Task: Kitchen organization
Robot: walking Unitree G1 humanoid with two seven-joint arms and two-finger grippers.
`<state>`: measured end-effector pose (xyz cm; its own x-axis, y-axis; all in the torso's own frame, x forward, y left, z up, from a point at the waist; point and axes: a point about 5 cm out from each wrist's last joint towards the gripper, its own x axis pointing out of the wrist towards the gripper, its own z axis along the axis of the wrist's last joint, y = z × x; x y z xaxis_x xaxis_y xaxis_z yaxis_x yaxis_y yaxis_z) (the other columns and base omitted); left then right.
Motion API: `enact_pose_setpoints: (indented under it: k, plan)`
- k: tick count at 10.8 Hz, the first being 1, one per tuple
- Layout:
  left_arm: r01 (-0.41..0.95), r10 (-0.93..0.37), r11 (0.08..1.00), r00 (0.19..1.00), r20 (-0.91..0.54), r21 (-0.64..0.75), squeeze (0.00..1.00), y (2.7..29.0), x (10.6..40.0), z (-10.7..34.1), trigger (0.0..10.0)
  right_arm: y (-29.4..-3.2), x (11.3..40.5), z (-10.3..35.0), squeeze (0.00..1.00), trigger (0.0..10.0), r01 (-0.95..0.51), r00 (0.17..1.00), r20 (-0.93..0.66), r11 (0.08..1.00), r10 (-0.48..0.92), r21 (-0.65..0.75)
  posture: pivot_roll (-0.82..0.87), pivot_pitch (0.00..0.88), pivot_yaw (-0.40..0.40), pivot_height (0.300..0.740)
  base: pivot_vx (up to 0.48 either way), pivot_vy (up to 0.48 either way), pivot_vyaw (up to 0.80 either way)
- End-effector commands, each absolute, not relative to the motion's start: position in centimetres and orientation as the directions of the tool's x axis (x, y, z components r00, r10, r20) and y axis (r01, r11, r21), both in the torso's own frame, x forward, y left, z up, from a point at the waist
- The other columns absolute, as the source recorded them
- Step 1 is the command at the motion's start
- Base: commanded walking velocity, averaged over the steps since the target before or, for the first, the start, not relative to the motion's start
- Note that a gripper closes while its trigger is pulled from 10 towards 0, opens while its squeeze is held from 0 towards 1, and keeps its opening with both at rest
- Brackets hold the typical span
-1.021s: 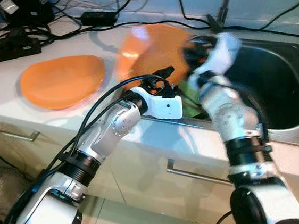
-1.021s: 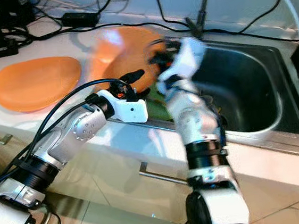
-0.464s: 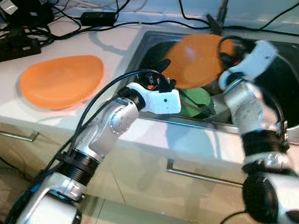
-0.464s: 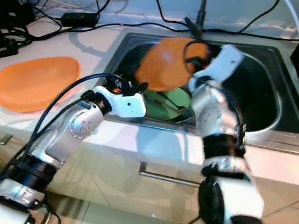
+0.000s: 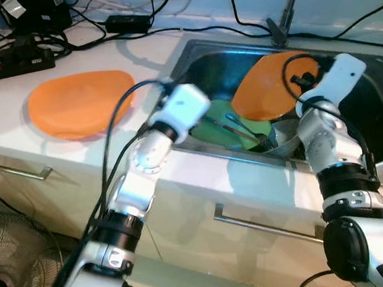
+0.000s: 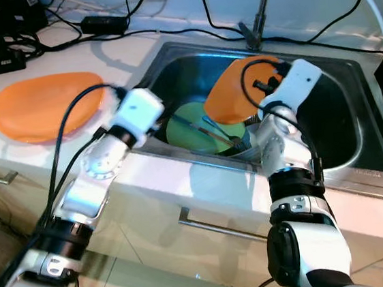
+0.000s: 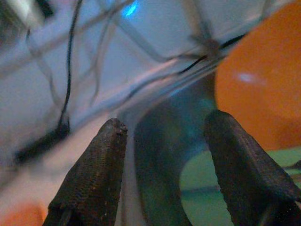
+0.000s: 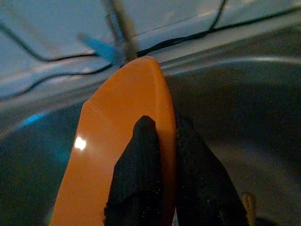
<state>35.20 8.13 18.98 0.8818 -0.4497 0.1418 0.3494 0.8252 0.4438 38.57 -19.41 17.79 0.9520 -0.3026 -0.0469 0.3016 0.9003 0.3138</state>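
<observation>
Kitchen, steel sink [image 5: 371, 90], countertop [image 5: 13, 145], drawers [image 5: 206, 217]

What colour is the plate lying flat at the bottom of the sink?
Green. The plate lies in the sink under some utensils, clearest in the right eye view.

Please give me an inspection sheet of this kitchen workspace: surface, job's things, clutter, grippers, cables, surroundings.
Surface: white countertop with a steel sink set in it.
Job's things: one flat orange plate lies on the counter; a second orange plate is held tilted over the sink; a green plate with utensils lies inside.
Clutter: a black device and a power adapter at the back left, besides cables.
Grippers: right gripper pinches the second plate's rim; left gripper is open at the sink's edge.
Cables: black cables and a power strip along the back.
Surroundings: drawer handles; a fan on the floor.
</observation>
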Motion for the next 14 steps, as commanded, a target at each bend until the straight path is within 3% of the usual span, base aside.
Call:
enact_pose_setpoints:
  k: [1,2,6,9,13,14]
  plan:
    - [0.332,-0.398,0.871,0.909,0.126,0.362,0.0,8.8,35.4,18.8,10.0,-19.3,38.6,17.8,0.0,10.0,0.285,0.957,-0.021,0.921,-0.29,0.264,0.09,0.045,-0.021,0.74,0.0,0.0,0.0]
    - [0.336,-0.351,0.926,0.935,0.06,0.172,0.0,9.1,35.5,18.4,10.0,-19.0,38.6,17.0,0.0,10.0,0.278,0.96,-0.039,0.937,-0.276,0.211,0.1,0.046,-0.023,0.74,0.0,0.0,0.0]
    - [0.446,-0.453,0.891,0.882,-0.127,-0.086,0.0,8.3,34.5,16.1,10.0,-18.3,38.6,16.1,0.0,10.0,0.255,0.967,-0.065,0.946,-0.246,0.2,0.1,0.041,-0.026,0.74,0.0,0.0,0.0]
    - [0.541,-0.547,0.837,0.817,-0.182,-0.087,0.0,7.3,33.3,16.0,10.0,-17.0,38.8,15.5,0.0,10.0,0.214,0.976,-0.09,0.958,-0.2,0.192,0.1,0.032,-0.028,0.74,0.0,0.0,0.0]
    - [0.566,-0.571,0.819,0.794,-0.208,-0.089,0.0,7.0,32.8,16.4,10.0,-15.5,38.7,14.4,0.0,10.0,0.145,0.983,-0.139,0.976,-0.122,0.164,0.11,0.019,-0.031,0.74,0.0,0.0,0.0]
    - [0.569,-0.573,0.818,0.792,-0.21,-0.087,0.0,7.0,32.8,16.4,10.0,-15.2,38.7,14.2,0.38,10.0,0.124,0.984,-0.144,0.98,-0.102,0.155,0.11,0.019,-0.031,0.74,0.0,0.0,0.0]
